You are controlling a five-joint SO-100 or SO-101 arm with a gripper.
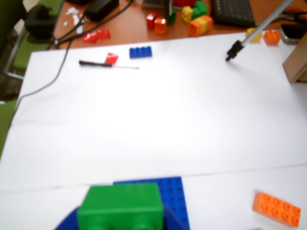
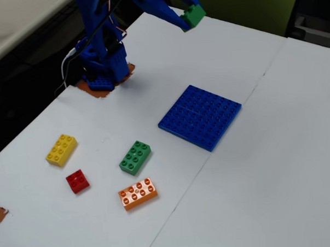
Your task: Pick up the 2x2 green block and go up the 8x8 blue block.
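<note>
My blue gripper [image 2: 190, 15] is shut on the 2x2 green block [image 2: 193, 15] and holds it high in the air, toward the back of the table in the fixed view. In the wrist view the green block [image 1: 121, 206] fills the bottom edge between blue jaws [image 1: 120, 218]. The 8x8 blue block [image 2: 200, 116] lies flat on the white table, below and in front of the gripper in the fixed view. In the wrist view part of the blue plate [image 1: 173, 196] shows just behind the held block.
On the table lie a longer green brick [image 2: 135, 157], an orange brick [image 2: 138, 193], a red brick [image 2: 77, 181] and a yellow brick [image 2: 61, 149]. The orange brick [image 1: 277, 209] also shows in the wrist view. Beyond the table's far edge are loose bricks [image 1: 199, 21] and just inside it a screwdriver [image 1: 108, 64].
</note>
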